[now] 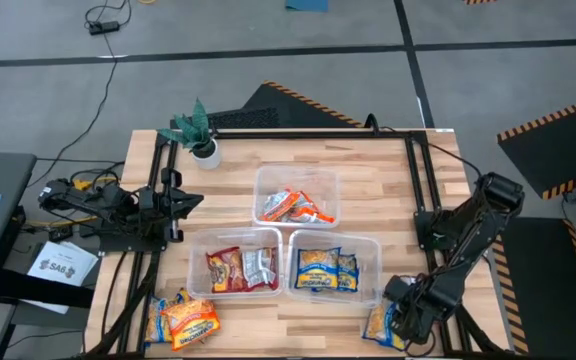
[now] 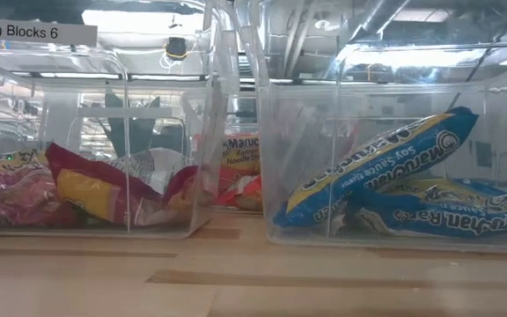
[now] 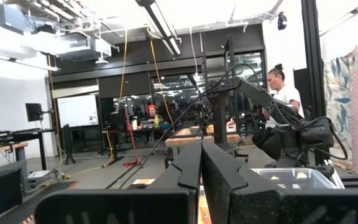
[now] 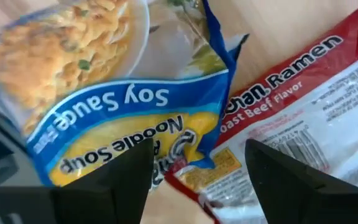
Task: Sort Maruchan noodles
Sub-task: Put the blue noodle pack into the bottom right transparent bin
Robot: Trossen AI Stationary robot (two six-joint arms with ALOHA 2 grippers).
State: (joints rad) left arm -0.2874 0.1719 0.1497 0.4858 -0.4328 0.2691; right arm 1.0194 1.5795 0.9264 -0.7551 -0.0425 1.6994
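High view puts the right gripper [image 1: 405, 322] at the table's [image 1: 368, 170] near right corner, close to both the front edge and the right frame rail, so room there is tight. Its fingers stand wide apart with nothing between them. Directly under them lie two noodle packets: a yellow-and-blue soy sauce packet [image 4: 117, 106] and, touching it and partly beneath its corner, a red roast beef packet [image 4: 303, 118]. From above only a bit of this pair [image 1: 380, 322] shows; the arm covers the rest.

Up-table and to the left of that gripper sit three clear tubs. The nearest tub [image 1: 370, 262] holds yellow-and-blue packets [image 2: 377, 172], the next one [image 1: 196, 262] red and silvery packets [image 2: 95, 189], and the far tub [image 1: 268, 182] orange ones [image 1: 296, 207]. Bare wood runs between the tubs and the front edge. Farther left along that edge, well apart from the gripper, a loose heap of orange and yellow-and-blue packets [image 1: 181, 320] lies at the other near corner; how many are stacked there is hard to make out.

The left gripper [image 1: 190, 200] waits at the left rail, fingers [image 3: 191, 174] pressed together, holding nothing. A small potted plant [image 1: 198, 130] stands at the far left corner.
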